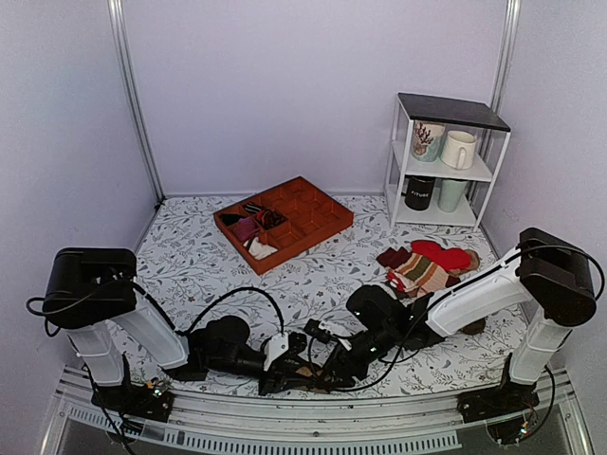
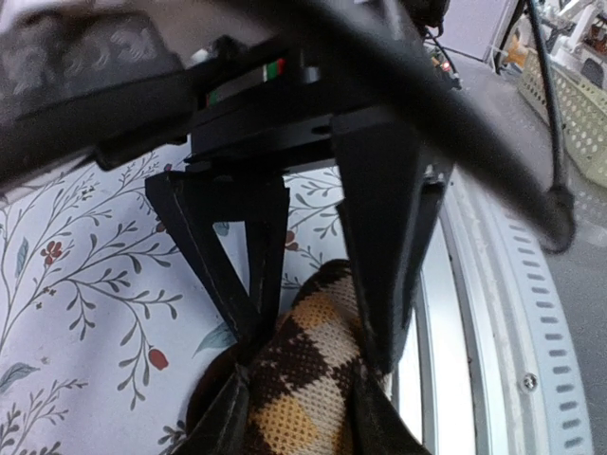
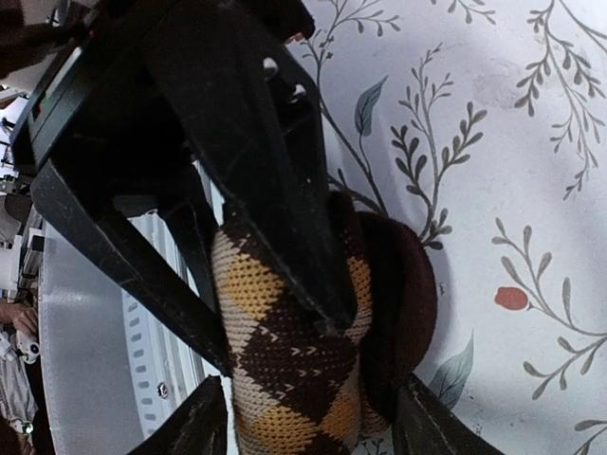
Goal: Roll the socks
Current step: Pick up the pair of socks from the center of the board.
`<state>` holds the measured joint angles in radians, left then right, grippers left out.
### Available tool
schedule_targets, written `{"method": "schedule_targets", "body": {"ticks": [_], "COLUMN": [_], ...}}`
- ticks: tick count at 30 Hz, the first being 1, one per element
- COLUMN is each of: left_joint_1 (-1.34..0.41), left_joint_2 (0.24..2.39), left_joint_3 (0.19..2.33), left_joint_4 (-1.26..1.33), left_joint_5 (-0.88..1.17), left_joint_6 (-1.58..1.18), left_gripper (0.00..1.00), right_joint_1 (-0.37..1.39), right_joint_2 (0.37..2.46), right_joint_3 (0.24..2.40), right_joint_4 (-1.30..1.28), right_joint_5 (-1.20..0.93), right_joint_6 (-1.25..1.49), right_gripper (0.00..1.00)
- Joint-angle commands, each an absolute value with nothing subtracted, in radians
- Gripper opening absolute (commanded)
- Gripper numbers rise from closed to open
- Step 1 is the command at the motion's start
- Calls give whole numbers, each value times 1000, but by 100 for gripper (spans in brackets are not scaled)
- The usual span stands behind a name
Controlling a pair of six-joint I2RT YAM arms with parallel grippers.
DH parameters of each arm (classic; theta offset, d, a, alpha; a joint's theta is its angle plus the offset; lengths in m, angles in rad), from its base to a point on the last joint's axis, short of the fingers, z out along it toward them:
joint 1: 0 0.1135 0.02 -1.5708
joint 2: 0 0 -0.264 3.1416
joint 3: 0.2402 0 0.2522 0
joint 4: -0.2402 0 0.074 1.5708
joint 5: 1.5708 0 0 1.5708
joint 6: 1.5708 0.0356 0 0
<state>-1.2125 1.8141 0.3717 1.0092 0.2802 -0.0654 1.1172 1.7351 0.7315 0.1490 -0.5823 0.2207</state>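
Observation:
The socks (image 2: 303, 379) are dark brown with tan and cream argyle diamonds, wound into a thick roll at the table's near edge. My left gripper (image 2: 299, 422) is shut on the roll, one finger pressed into each side. In the right wrist view the socks (image 3: 285, 351) show a plain brown coil on the right side. My right gripper (image 3: 308, 422) straddles the roll from the opposite side, open, with a sliver of gap at its left finger. From above, both grippers meet low in the middle: left gripper (image 1: 285, 373), right gripper (image 1: 332, 365). They hide most of the socks (image 1: 306, 372).
A brown divided tray (image 1: 318, 223) holding small bundles lies at the back centre. A heap of red, striped and beige socks (image 1: 427, 265) lies on the right. A white shelf (image 1: 446, 161) with mugs stands at the back right. A metal rail (image 2: 474, 313) runs just beside the roll.

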Motion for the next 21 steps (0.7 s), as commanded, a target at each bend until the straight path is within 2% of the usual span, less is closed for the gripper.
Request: {"method": "schedule_targets", "body": {"ticks": [1,6,10,13,16,17,18,19,21], "left_joint_1": [-1203,-1203,-1202,-1193,-1174,-1164,-1154,-1141,-1114], "left_joint_2": [1877,1883,1889,1859,1784,1753,1723,1691,1618], "left_joint_3": [350,353,360,352,334,326,318,308,284], "left_joint_4": [793,797,798,816,821,816,807,799,778], "left_joint_5": [269,273,272,262,242,232,227,228,236], "left_joint_6": [-71,-72,-70,-77,-82,-85,-89,-94,-110], "left_gripper": [32,31,32,41,47,59,84,98,100], "right_joint_1": [1118,1119,1120,1117,1116,1114,1112,1108,1092], "right_joint_2": [1797,1812,1835,1833,1813,1801,1789,1776,1743], "right_joint_3": [730,736,739,731,719,715,709,704,695], "right_joint_4": [187,189,190,191,196,197,196,196,194], "right_joint_5": [-653,-635,-618,-608,-589,-580,-566,-559,-542], "right_joint_6": [245,253,270,287,308,315,320,324,332], "right_gripper": [55,43,20,0,0,0,0,0,0]}}
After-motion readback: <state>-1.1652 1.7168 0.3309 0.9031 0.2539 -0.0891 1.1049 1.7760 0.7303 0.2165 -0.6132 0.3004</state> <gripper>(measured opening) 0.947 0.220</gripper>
